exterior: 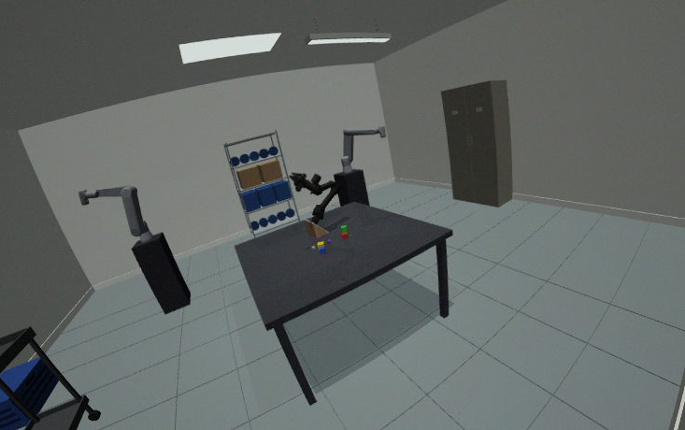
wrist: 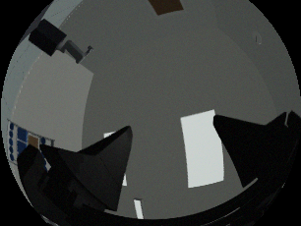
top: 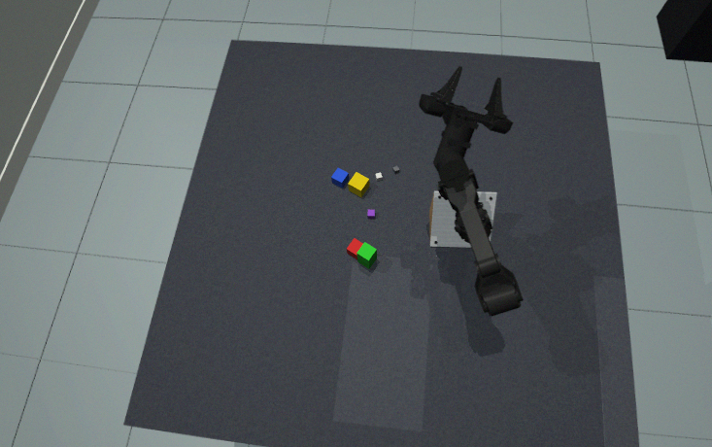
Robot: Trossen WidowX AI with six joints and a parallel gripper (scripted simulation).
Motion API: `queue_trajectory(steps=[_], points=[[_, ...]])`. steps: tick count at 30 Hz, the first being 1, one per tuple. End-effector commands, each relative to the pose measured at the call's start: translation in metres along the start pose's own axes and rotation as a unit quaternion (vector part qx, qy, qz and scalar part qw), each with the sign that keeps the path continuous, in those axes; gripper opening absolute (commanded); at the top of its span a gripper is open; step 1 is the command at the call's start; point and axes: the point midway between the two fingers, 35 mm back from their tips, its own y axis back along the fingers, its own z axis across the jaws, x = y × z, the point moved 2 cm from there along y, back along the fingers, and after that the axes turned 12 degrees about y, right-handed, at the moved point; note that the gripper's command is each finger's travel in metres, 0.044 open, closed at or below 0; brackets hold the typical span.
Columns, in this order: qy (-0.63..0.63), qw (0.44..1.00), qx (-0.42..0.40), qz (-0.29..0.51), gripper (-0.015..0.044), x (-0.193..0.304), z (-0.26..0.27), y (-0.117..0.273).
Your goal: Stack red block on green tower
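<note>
The red block (top: pixel 354 247) (exterior: pixel 344 236) is on the dark table, right beside the green tower (top: pixel 367 254) (exterior: pixel 343 228). In the top view the green tower partly covers the red block; whether they touch is hard to tell. The tower shows as one green cube shape; I cannot tell how many blocks it has. My gripper (top: pixel 479 73) (wrist: pixel 174 125) is open, with nothing between its widely parted fingers. It is raised well away from both blocks, and the wrist view looks at the ceiling and walls, so no block shows there.
A yellow block (top: pixel 358 183) (exterior: pixel 321 244) is close beside a blue block (top: pixel 339 177) (exterior: pixel 321 250). A small purple cube (top: pixel 371 213) lies between them and the red and green pair. A tiny white cube (top: pixel 379 176) and a tiny grey cube (top: pixel 395 169) lie toward the arm's base plate (top: pixel 445 235).
</note>
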Motion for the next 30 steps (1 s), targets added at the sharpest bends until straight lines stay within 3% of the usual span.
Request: queue_trajectory(steps=[1,8,15,23,30], points=[[-0.002,1.000,0.002,-0.001,0.0426,0.000,-0.001,0.000],[-0.073,0.994,0.066,-0.051,0.0440,-0.015,-0.037,0.003],[-0.174,0.957,0.158,-0.170,0.0440,-0.042,-0.096,0.021],[-0.272,0.874,0.205,-0.347,0.0440,-0.076,-0.153,0.066],[-0.330,0.776,0.176,-0.508,0.0440,-0.104,-0.185,0.118]])
